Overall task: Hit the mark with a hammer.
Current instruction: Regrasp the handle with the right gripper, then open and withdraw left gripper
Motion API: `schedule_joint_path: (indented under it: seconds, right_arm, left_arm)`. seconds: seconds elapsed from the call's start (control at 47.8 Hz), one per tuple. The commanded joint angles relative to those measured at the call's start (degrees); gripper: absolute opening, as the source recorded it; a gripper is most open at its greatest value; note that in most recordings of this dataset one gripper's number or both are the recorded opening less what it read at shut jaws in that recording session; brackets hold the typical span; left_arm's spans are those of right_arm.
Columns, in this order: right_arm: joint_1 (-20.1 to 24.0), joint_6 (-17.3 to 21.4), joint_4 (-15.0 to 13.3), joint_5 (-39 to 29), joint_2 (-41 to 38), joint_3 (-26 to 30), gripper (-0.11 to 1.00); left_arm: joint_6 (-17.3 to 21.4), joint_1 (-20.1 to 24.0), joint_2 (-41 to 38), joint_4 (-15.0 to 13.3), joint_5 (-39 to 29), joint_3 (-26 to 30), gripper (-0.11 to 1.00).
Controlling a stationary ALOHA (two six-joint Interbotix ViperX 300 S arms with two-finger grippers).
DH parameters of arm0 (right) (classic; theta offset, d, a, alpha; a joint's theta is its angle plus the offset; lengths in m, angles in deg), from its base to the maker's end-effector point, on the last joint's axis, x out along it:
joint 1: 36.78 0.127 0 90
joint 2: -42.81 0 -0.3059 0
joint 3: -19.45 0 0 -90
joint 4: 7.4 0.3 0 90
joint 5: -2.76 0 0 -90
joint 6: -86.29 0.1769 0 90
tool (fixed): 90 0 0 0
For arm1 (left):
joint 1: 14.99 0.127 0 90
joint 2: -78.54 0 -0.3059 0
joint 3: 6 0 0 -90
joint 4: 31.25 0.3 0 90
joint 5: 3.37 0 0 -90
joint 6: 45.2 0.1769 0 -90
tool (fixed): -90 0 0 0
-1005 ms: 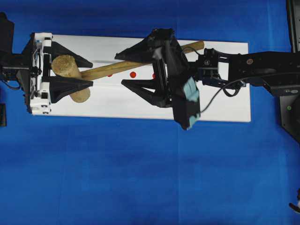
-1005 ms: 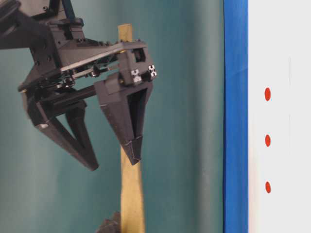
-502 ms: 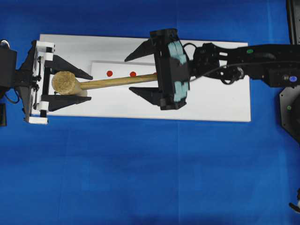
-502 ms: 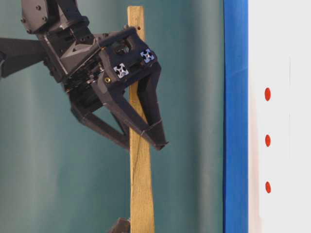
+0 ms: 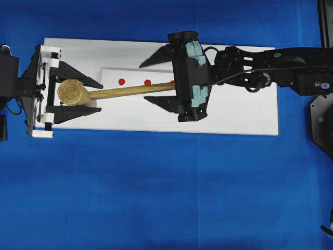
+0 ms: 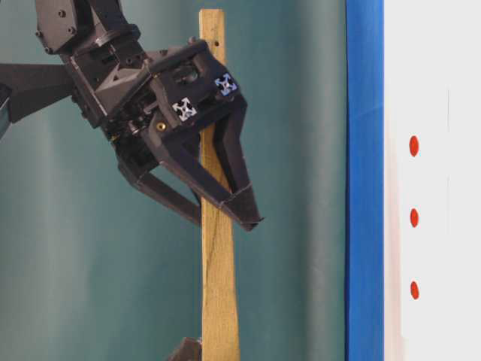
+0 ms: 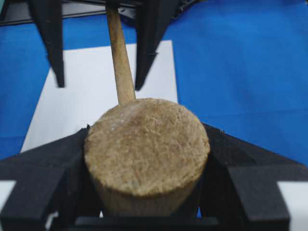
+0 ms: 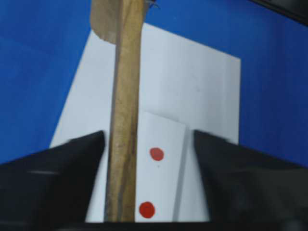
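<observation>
The hammer is a light wooden mallet, and my left gripper (image 5: 98, 96) is shut on its thick head (image 5: 73, 92) at the left end of the white board (image 5: 244, 114). In the left wrist view both fingers press the sides of the head (image 7: 147, 144). The handle (image 5: 130, 89) runs right, held off the board, into my right gripper (image 5: 142, 83). That gripper is open and straddles the handle (image 8: 122, 120), which lies close to one finger with a gap to the other. The red marks (image 5: 121, 81) (image 5: 148, 82) sit on a small white card just beside the handle; two marks (image 8: 156, 154) show between the right jaws.
The white board lies on a blue cloth (image 5: 156, 198). My right arm (image 5: 270, 67) reaches over the board's right part. In the table-level view the handle (image 6: 218, 286) and right gripper (image 6: 225, 219) hang apart from the board with three red dots (image 6: 414, 218).
The hammer handle swung from slanted to nearly level. My right gripper turned and moved over the handle, which now lies between its jaws. The left gripper kept hold of the head.
</observation>
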Motion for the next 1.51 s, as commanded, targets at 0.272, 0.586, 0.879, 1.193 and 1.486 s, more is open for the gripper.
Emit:
schedule_joint_path:
  seconds: [0.272, 0.586, 0.879, 1.193, 1.486]
  right_arm:
    - [-0.09, 1.32, 1.23, -0.88, 1.67, 1.49, 0.03]
    - [-0.09, 1.58, 2.20, -1.23, 1.67, 1.49, 0.03]
    - [0.00, 1.58, 5.10, -1.32, 1.67, 1.76, 0.02]
    - [-0.09, 1.58, 7.21, -3.34, 2.46, 0.79, 0.02]
    - [-0.09, 1.58, 8.09, -2.99, 5.10, -2.55, 0.02]
  left_arm:
    - [-0.18, -0.09, 0.70, -0.18, 0.44, 2.20, 0.43]
    - [-0.09, 0.26, 0.70, -0.18, 0.44, 2.20, 0.43]
    - [0.26, 0.35, 0.79, -0.18, -0.62, 1.93, 0.90]
    - [0.26, 3.16, 5.98, -0.26, -4.22, -0.79, 0.90]
    - [0.18, 3.69, 22.41, -0.18, -13.01, -6.24, 0.90]
